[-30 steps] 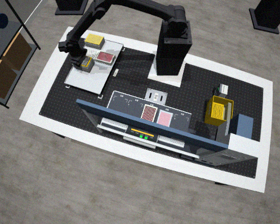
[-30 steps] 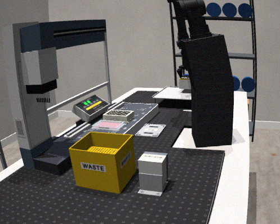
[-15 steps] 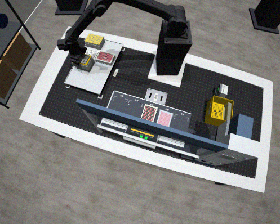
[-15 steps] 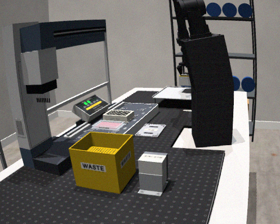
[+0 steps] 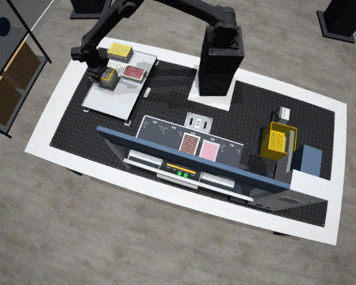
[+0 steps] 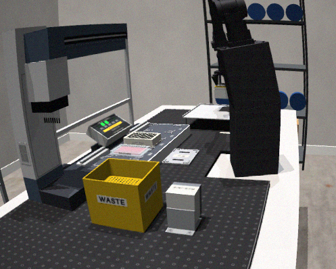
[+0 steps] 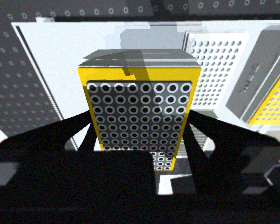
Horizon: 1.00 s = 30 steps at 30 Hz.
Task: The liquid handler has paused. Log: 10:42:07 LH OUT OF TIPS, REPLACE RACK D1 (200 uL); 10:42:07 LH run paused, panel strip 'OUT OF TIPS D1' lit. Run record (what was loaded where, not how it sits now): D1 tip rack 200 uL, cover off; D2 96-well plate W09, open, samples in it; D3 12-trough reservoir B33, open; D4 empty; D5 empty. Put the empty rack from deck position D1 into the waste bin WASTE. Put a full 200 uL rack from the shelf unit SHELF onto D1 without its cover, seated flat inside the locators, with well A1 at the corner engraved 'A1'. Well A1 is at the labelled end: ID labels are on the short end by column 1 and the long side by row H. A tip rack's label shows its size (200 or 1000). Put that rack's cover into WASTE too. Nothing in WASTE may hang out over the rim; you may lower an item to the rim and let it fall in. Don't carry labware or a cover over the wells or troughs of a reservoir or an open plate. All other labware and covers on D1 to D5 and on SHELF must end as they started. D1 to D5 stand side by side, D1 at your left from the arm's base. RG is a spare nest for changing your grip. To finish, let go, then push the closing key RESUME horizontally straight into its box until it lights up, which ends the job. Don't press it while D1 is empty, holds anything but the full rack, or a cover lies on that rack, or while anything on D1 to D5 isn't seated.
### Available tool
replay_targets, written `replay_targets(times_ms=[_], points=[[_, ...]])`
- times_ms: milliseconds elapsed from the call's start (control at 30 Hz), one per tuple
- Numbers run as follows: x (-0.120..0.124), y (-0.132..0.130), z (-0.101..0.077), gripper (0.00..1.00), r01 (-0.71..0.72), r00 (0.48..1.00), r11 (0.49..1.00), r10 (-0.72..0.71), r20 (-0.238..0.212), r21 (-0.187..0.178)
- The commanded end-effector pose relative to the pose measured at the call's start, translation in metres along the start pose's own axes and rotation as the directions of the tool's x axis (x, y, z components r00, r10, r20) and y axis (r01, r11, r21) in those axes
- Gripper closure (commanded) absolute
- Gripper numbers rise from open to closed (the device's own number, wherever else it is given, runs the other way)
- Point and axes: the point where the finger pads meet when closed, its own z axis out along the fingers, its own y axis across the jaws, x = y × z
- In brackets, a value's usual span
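Observation:
My gripper is shut on a yellow tip rack full of tips, one finger on each long side. It holds the rack just above the grey SHELF plate at the table's far left. The yellow WASTE bin has a perforated yellow rack lying inside. On the deck, the D1 end next to the bin is bare. A pink plate and a red-patterned reservoir sit beside it.
SHELF also holds another yellow rack, a red plate and a white perforated piece. The RG nest lies before the arm's base column. The grey RESUME box stands by the bin. The handler's gantry spans the deck.

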Motion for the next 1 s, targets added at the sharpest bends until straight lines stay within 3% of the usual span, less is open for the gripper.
replay_targets(times_ms=[0,233,267,333,967], points=[[-0.013,-0.003,-0.027,1.0,0.004,1.0,1.0,-0.003,0.025,-0.008],[-0.012,-0.001,-0.035,1.0,0.006,1.0,1.0,-0.006,0.024,-0.007],[-0.02,0.004,-0.041,1.0,0.012,0.999,1.0,-0.011,0.042,-0.013],[-0.012,-0.003,-0.04,1.0,0.004,1.0,1.0,-0.004,0.025,-0.008],[-0.011,-0.004,-0.068,1.0,0.004,1.0,1.0,-0.003,0.025,-0.007]])
